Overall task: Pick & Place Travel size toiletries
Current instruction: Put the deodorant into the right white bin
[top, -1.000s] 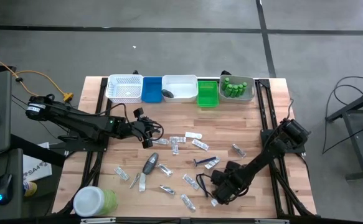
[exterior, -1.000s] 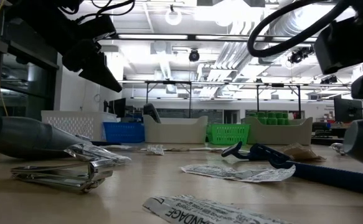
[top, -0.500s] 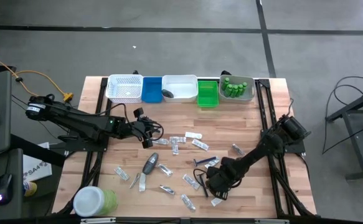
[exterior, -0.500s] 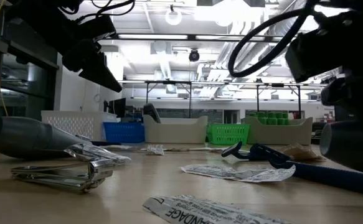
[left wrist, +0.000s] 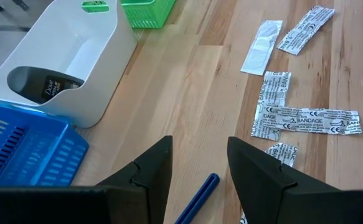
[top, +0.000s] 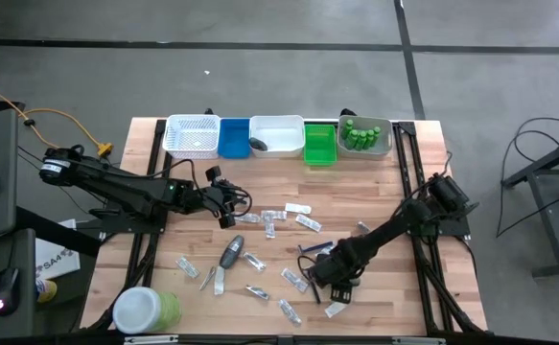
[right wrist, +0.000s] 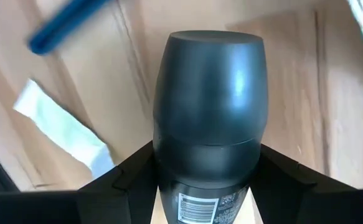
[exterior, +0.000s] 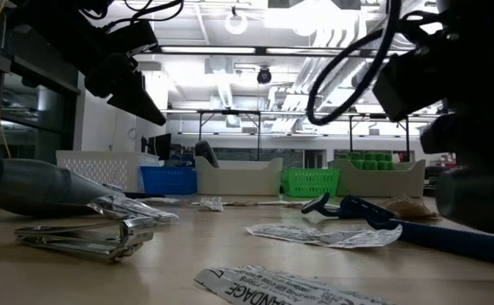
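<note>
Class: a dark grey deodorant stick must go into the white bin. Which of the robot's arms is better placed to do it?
Probably the right: the right gripper already holds a dark grey deodorant stick. The left gripper is nearer the white bin but open and empty.

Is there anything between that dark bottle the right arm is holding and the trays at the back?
The right gripper holds the dark grey deodorant above the table. Sachets and a blue razor lie on the wood toward the white tray, but flat, so nothing visible blocks a raised carry.

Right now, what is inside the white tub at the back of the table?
The white tub holds one dark grey oval piece lying at one end. The rest of its floor looks bare; the near wall hides a strip.
</note>
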You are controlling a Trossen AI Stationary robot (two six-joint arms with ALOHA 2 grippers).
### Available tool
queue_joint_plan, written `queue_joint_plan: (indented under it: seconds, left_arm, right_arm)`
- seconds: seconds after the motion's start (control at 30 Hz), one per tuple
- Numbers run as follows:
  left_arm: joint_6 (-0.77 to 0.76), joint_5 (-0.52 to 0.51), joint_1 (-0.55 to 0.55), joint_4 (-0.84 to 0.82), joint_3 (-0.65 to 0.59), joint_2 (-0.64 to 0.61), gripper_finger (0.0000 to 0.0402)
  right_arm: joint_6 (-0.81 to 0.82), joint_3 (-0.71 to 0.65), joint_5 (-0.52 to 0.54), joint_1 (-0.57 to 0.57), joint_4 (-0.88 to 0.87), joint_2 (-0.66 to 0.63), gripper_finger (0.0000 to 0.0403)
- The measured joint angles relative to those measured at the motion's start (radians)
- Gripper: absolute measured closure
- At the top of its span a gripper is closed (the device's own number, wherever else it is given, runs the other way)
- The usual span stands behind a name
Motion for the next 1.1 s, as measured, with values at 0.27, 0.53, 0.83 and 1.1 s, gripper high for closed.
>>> queue_joint_plan:
  seconds: [0.27, 0.53, 0.83, 1.1]
  left_arm:
    - [0.0, 0.0, 0.0, 0.0, 0.0, 0.0, 0.0249]
    - [0.0, 0.0, 0.0, 0.001, 0.0, 0.0, 0.0249]
    - [0.0, 0.0, 0.0, 0.002, 0.0, 0.0, 0.0249]
    - [0.0, 0.0, 0.0, 0.002, 0.0, 0.0, 0.0249]
  right_arm:
    - [0.012, 0.002, 0.0, 0.004, 0.061, 0.0, 0.0198]
    - [0.029, 0.002, -0.005, -0.005, 0.051, 0.0, 0.0203]
    - [0.02, 0.052, 0.032, -0.005, -0.038, -0.005, 0.0203]
    - [-0.085, 0.195, 0.19, -0.016, -0.27, -0.005, 0.0203]
